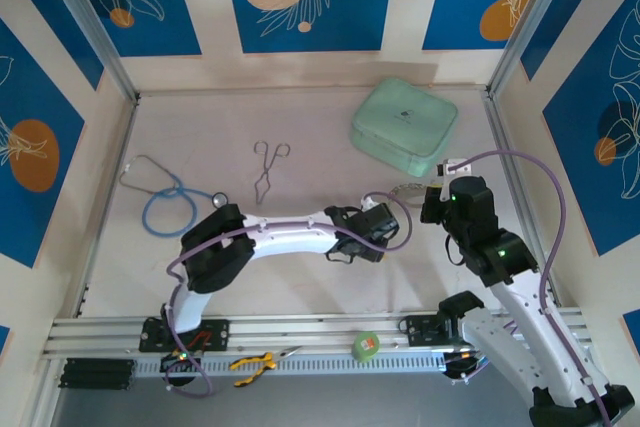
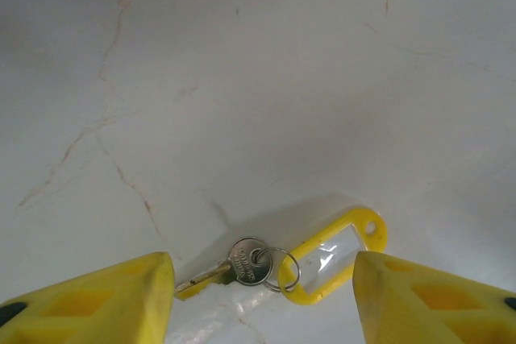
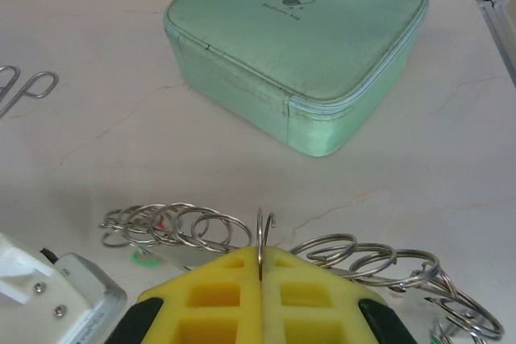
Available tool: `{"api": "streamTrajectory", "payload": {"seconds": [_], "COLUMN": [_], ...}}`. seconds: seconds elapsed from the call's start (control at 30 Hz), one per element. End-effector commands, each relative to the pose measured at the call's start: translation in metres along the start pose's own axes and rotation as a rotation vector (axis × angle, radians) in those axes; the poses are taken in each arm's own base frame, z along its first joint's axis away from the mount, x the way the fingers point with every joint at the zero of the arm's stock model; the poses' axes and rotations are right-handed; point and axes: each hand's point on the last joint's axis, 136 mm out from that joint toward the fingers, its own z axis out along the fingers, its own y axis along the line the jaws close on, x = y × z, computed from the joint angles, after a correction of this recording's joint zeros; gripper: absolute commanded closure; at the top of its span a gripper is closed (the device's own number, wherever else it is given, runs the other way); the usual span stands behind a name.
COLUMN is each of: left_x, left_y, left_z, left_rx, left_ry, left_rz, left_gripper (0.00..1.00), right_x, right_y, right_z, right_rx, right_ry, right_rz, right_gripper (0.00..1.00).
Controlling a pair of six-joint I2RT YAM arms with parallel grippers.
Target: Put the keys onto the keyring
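The mint-green case (image 3: 306, 46) carries the clearest printed mark. On its lid, near the far edge, sits a small dark capsule-shaped logo (image 3: 297, 1) with 1 short line of dark lettering just beneath it. In the right wrist view the letters are too small to read with certainty.

In the left wrist view the round silver head of the key (image 2: 246, 262) bears stamped lettering, too fine and blurred to make out. The yellow tag (image 2: 330, 255) ringed to it has a clear window, and nothing legible shows there.

In the top view the roll of green tape (image 1: 366, 346) shows a small red mark, illegible.
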Motion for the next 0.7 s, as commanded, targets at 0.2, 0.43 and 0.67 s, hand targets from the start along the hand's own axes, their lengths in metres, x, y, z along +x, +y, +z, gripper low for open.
{"api": "streamTrajectory", "payload": {"seconds": [0.2,0.43,0.67], "left_x": [0.018,0.018,0.014], "left_y": [-0.002,0.007,0.019], "left_z": [0.013,0.020,0.011], "left_rx": [-0.091,-0.148,-0.194], "left_ry": [0.068,0.064,0.026], "left_rz": [0.010,0.027,0.035], "left_gripper": [0.45,0.66,0.86], "right_x": [-0.016,-0.015,-0.014], "right_y": [0.001,0.002,0.003], "right_z": [-0.007,-0.007,-0.006], "right_rx": [-0.011,-0.019,-0.026], "right_ry": [-0.061,-0.057,-0.056], "right_rz": [0.020,0.018,0.017], "right_gripper": [1.00,1.00,1.00]}}
